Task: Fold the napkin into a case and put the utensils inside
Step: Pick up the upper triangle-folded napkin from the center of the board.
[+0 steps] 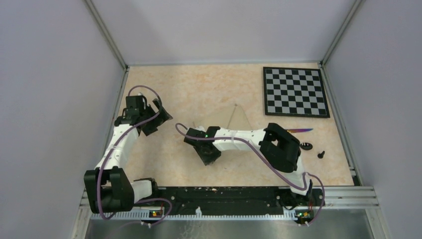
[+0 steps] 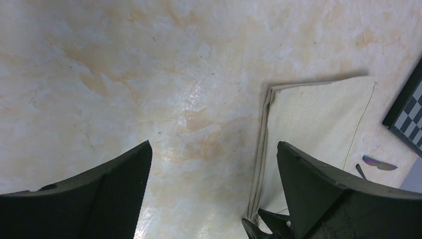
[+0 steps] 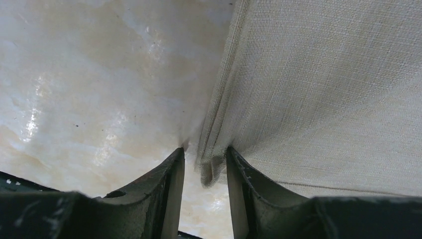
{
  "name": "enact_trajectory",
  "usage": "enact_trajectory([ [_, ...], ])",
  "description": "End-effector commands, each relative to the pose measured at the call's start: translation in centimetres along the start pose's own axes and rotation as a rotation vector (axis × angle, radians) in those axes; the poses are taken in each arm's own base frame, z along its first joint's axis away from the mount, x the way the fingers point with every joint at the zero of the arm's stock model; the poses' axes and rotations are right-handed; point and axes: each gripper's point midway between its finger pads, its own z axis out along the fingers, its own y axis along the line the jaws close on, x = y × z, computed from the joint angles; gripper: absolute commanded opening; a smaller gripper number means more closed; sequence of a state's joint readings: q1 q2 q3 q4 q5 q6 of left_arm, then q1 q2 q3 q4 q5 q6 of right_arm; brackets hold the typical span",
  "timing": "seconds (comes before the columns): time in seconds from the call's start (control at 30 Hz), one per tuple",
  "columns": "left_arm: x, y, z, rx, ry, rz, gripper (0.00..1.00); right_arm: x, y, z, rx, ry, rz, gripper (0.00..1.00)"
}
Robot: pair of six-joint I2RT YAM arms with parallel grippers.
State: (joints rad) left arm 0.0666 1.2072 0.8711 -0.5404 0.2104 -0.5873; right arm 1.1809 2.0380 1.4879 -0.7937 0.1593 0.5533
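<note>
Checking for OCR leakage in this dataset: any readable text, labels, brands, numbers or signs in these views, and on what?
No text can be read in any view.
On the chessboard: plain squares, no coordinates visible.
On the napkin: plain cloth, no tag showing.
On the tabletop: mottled surface, nothing that reads as writing.

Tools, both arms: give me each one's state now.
Left tool: open, holding nothing.
Right tool: partly closed around the folded edge of the napkin; firm grip cannot be told.
</note>
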Motion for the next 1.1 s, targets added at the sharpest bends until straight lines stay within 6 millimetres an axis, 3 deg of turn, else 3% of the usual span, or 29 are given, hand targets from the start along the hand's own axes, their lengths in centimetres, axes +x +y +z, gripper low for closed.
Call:
enact_trajectory([
  [0.0, -0.3, -0.4, 0.2, 0.045, -0.011, 0.017, 0.99, -0.2, 0.6, 0.9, 0.007, -0.004, 0.000, 0.37],
  [0.2, -0.2, 0.0, 0.6, 0.039, 0.002, 0.018, 0.99, 0.4, 0.0, 2.3, 0.055, 0.013, -0.009, 0.35],
  [0.3, 0.0, 0.3, 0.8, 0.031, 0.012, 0.017, 0.99, 0.7, -1.2, 3.0, 0.132, 0.014, -0.015, 0.22],
  [0.47, 1.2, 0.5, 1.3, 0.050, 0.046, 0.001, 0.99, 0.7, -2.5, 3.3, 0.244, -0.017, -0.037, 0.07],
  [0.53, 2.6, 0.1, 1.8, 0.104, 0.100, -0.010, 0.99, -0.2, -2.3, 2.4, 0.243, -0.060, -0.028, 0.00],
  [0.77, 8.3, -3.5, 2.9, 0.472, 0.297, -0.099, 0.99, -3.8, -0.1, -3.6, 0.018, -0.289, 0.038, 0.00],
  [1.07, 12.5, -6.7, 3.7, 0.569, 0.342, -0.095, 0.99, -3.6, -0.5, -5.0, -0.103, -0.318, 0.085, 0.00],
])
